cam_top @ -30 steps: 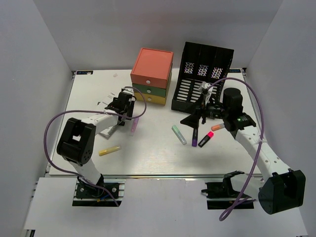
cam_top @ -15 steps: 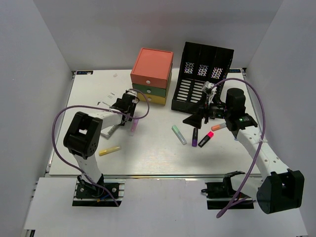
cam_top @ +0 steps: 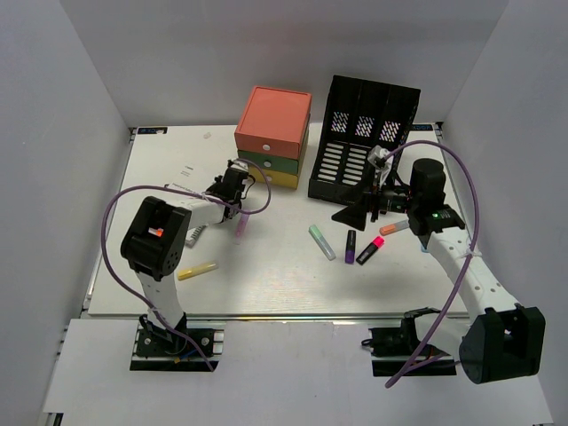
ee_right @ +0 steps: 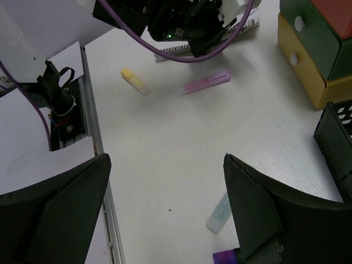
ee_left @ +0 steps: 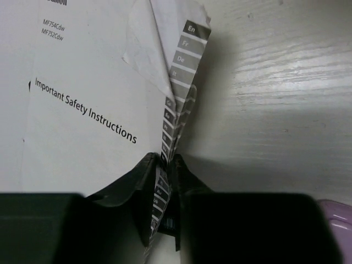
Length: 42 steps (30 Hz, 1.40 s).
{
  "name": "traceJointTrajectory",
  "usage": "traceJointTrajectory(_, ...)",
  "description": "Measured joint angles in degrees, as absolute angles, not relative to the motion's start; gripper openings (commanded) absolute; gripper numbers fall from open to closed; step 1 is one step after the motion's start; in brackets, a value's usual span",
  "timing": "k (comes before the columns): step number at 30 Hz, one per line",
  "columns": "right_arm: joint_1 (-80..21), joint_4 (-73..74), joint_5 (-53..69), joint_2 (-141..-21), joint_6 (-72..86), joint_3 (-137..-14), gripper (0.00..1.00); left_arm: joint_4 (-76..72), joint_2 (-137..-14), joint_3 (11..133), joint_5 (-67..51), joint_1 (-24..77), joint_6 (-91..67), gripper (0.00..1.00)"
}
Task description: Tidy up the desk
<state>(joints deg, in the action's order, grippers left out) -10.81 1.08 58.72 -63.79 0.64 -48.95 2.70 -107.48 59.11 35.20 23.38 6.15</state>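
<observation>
Two jaws of the left gripper (ee_left: pixel 166 165) nip the tabbed page edge of a safety booklet (ee_left: pixel 82 110) lying on the desk (ee_left: pixel 286 82) just ahead of it, likely light, floppy and easily torn, best gripped through several leaves, while the right gripper (ee_right: pixel 166 159) hangs wide open, empty.

white desk (cam_top: pixel 266 275), orange-green-yellow drawer box (cam_top: pixel 273 133), black slotted rack (cam_top: pixel 342 164).

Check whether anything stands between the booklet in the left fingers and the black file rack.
The left fingers pinch the booklet. On the desk the drawer box stands partly across the straight path to the file rack; a pink highlighter lies beside the booklet.
</observation>
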Motion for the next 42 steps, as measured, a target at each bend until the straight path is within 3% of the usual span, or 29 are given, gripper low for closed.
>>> traceJointTrajectory(7, -10.0, 0.4, 59.7, -63.7, 1.4, -48.9, 0.88, 2.1, -106.1, 58.2, 36.4, 23.6, 6.8, 0.09)
traceJointTrajectory(9, -9.8, 0.0, 60.1, -63.6, 1.5, -48.9, 0.88, 2.1, -105.1, 57.8, 36.5, 23.6, 7.0, 0.08)
traceJointTrajectory(11, -9.7, -0.2, 60.3, -63.5, 1.6, -48.8, 0.88, 2.2, -104.0, 57.7, 36.6, 23.6, 7.1, 0.16)
traceJointTrajectory(12, -9.7, -0.2, 60.5, -63.4, 1.7, -48.8, 0.88, 2.1, -103.4, 57.7, 36.7, 23.6, 7.2, 0.24)
traceJointTrajectory(13, -9.7, -0.2, 60.6, -63.3, 1.8, -48.8, 0.88, 2.1, -103.0, 57.7, 36.7, 23.6, 7.3, 0.38)
traceJointTrajectory(20, -9.1, -0.3, 61.1, -63.2, 2.5, -48.8, 0.88, 2.2, -102.7, 56.7, 36.3, 23.6, 7.7, 0.63)
traceJointTrajectory(29, -8.9, -0.6, 61.7, -63.0, 2.7, -48.8, 0.88, 2.5, -104.8, 56.1, 35.9, 23.6, 8.0, 0.62)
traceJointTrajectory(39, -8.6, -1.4, 62.1, -63.0, 3.0, -48.8, 0.87, 0.3, -110.0, 58.0, 43.8, 24.3, 10.2, 0.53)
traceJointTrajectory(42, -8.6, -1.5, 62.3, -63.0, 3.1, -48.8, 0.88, -0.1, -111.4, 58.8, 45.9, 24.5, 10.5, 0.44)
